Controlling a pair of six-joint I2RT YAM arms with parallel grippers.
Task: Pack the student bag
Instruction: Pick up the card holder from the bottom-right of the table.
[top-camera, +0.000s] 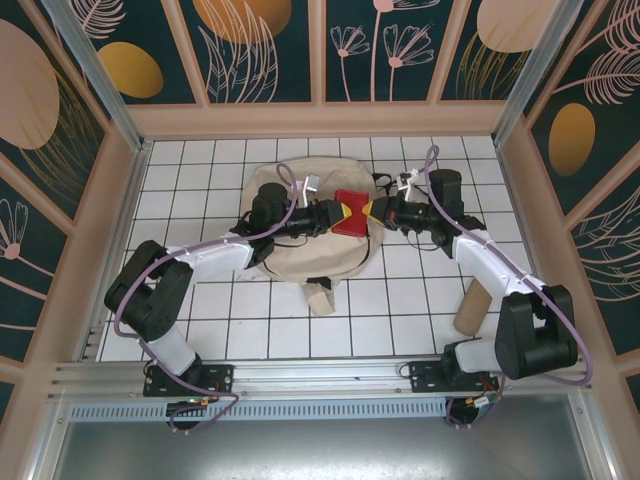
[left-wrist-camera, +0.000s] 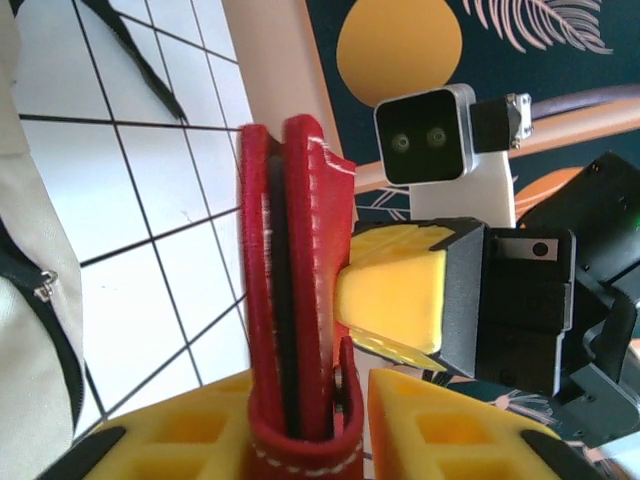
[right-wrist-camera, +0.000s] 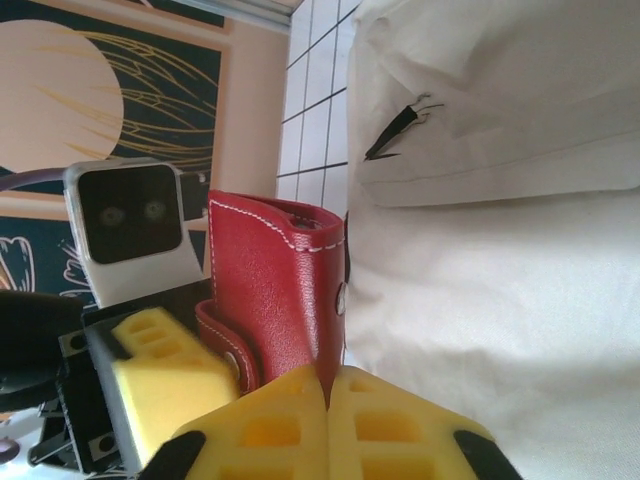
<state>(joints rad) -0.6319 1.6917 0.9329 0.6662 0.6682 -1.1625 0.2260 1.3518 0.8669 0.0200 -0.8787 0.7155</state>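
surface: white tiled table (top-camera: 260, 320) | on it: 1 student bag (top-camera: 300, 262), centre | 1 tan cylinder (top-camera: 470, 305), right

I work in a robot test cell, a lab rig rather than a lived-in room. My white tiled table (top-camera: 200, 300) is boxed in by beige-framed wall panels printed with pale pink and gold leaves and orange discs (top-camera: 255, 45). Bare aluminium rails (top-camera: 300, 372) run along the near edge, where my black arm bases (top-camera: 190, 378) are bolted.
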